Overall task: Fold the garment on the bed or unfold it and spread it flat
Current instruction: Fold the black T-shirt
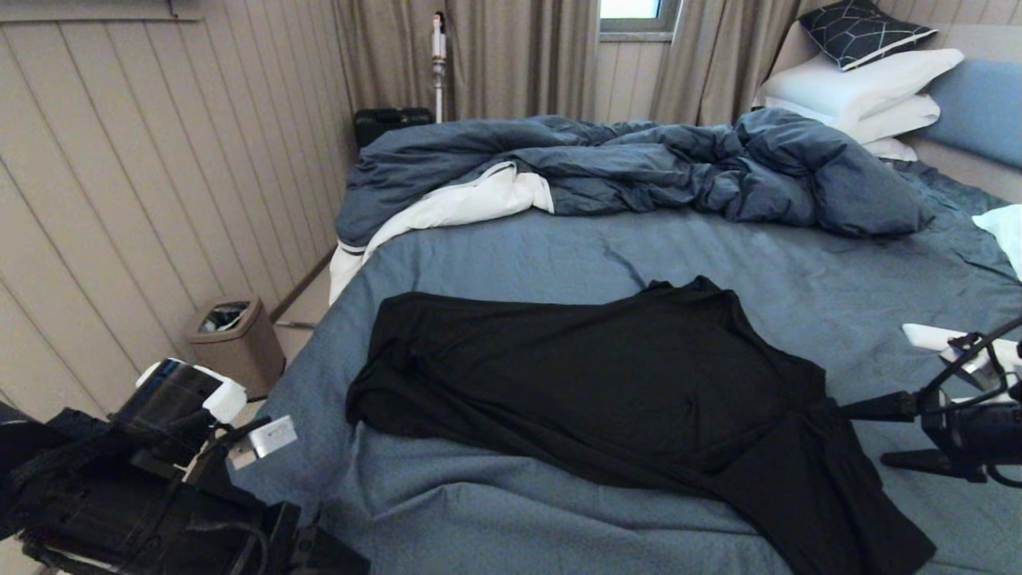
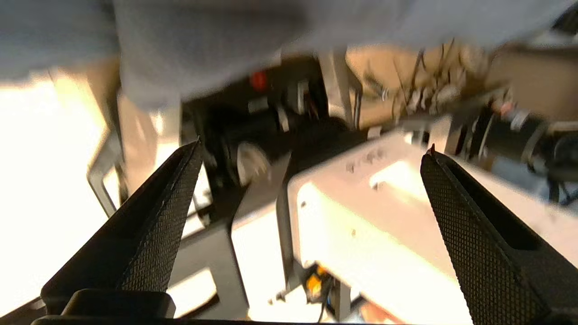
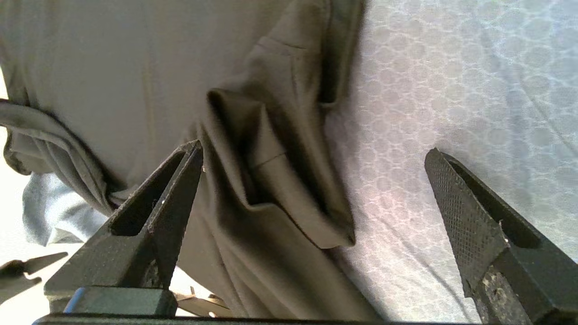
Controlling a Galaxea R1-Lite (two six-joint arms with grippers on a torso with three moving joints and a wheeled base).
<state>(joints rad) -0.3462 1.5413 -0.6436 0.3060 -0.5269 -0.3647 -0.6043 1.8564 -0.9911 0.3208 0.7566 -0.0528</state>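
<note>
The garment (image 1: 607, 383) is a black T-shirt lying plain side up on the bed's slate-blue sheet (image 1: 495, 271). It is rumpled, and one end trails toward the near right edge. My right gripper (image 1: 866, 435) hovers at the shirt's right side, open and empty. In the right wrist view the right gripper (image 3: 316, 149) stands wide open above a folded flap of the garment (image 3: 280, 189), with bare sheet (image 3: 451, 90) under one finger. My left arm (image 1: 168, 399) is down at the lower left, off the bed. The left gripper (image 2: 314, 146) is open and empty, facing the robot's own base.
A rumpled dark blue duvet (image 1: 623, 168) with white lining lies across the far half of the bed. White pillows (image 1: 862, 88) and a dark patterned cushion (image 1: 862, 28) are stacked at the far right. A brown bin (image 1: 235, 343) stands on the floor by the panelled wall on the left.
</note>
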